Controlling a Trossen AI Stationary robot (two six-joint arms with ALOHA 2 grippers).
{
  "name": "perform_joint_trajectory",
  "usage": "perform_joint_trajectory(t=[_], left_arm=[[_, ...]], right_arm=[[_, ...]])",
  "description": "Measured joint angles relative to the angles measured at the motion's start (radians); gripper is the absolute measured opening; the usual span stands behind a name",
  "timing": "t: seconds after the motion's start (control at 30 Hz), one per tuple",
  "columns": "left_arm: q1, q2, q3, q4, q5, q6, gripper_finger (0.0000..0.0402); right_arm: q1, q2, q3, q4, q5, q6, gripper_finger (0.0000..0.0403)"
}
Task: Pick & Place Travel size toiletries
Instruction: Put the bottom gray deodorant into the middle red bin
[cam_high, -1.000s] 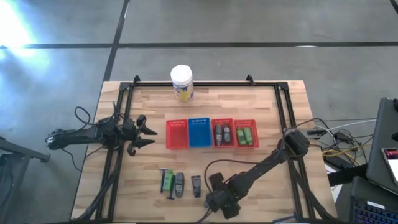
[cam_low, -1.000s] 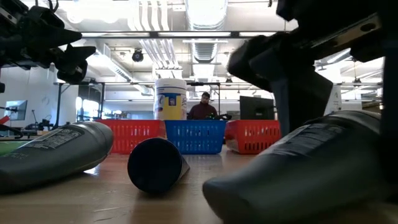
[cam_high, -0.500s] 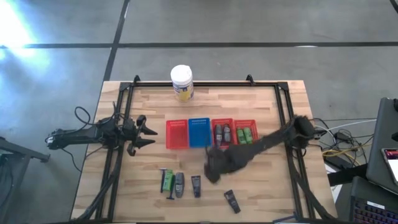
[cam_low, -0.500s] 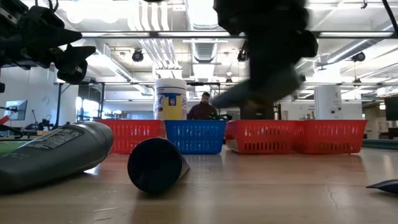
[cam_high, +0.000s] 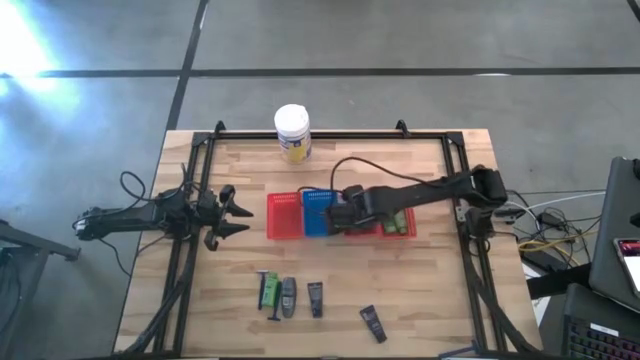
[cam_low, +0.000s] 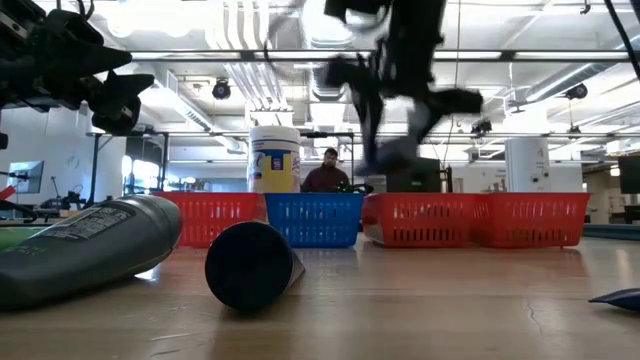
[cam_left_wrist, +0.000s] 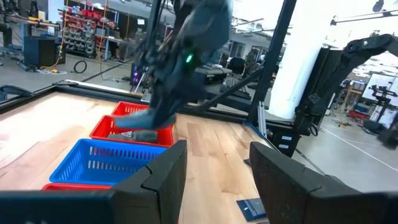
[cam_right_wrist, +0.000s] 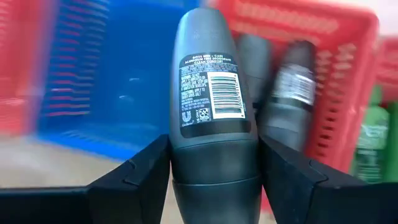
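Note:
My right gripper (cam_high: 345, 215) hangs over the row of mesh baskets, above where the blue basket (cam_high: 320, 205) meets the red basket (cam_high: 362, 198) that has grey bottles in it. It is shut on a grey deodorant bottle (cam_right_wrist: 211, 93). Green bottles lie in the rightmost red basket (cam_high: 397, 219). Near the table's front edge lie a green tube (cam_high: 268, 290), a grey bottle (cam_high: 288, 297), a black tube (cam_high: 315, 298) and another black tube (cam_high: 373, 323). My left gripper (cam_high: 236, 215) waits open and level at the table's left side. My right gripper pinches the grey bottle between its two fingers, one on each side of the body (cam_right_wrist: 186, 163) near the seam of its cap. The fingers (cam_right_wrist: 146, 171) point steeply down and lie along the bottle. The bottle is lifted clear, reaching past the fingertips over the baskets.
An empty red basket (cam_high: 284, 216) stands leftmost in the row. A large white jar (cam_high: 292, 132) with a yellow label stands at the far edge. A black frame (cam_high: 455, 170) runs around the tabletop. A person (cam_low: 327, 172) sits in the room beyond.
My right gripper has risen from the table's near edge with the grey bottle and swung toward the far side to the baskets, rolling its wrist on the way. The bottle is lifted clear. A black tube shows where the arm had covered the table.

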Motion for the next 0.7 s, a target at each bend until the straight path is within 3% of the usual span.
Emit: perform_joint_trajectory(t=[0.17, 0.37, 0.7], left_arm=[[0.0, 0.0, 0.0, 0.0, 0.0, 0.0, 0.0182], [0.0, 0.0, 0.0, 0.0, 0.0, 0.0, 0.0182], [0.0, 0.0, 0.0, 0.0, 0.0, 0.0, 0.0181]], right_arm=[[-0.013, -0.001, -0.116, 0.106, -0.025, 0.119, 0.0203], [0.001, -0.009, -0.137, 0.137, 0.01, 0.211, 0.0229], [0.015, -0.013, -0.101, 0.084, 0.014, 0.126, 0.0306]])
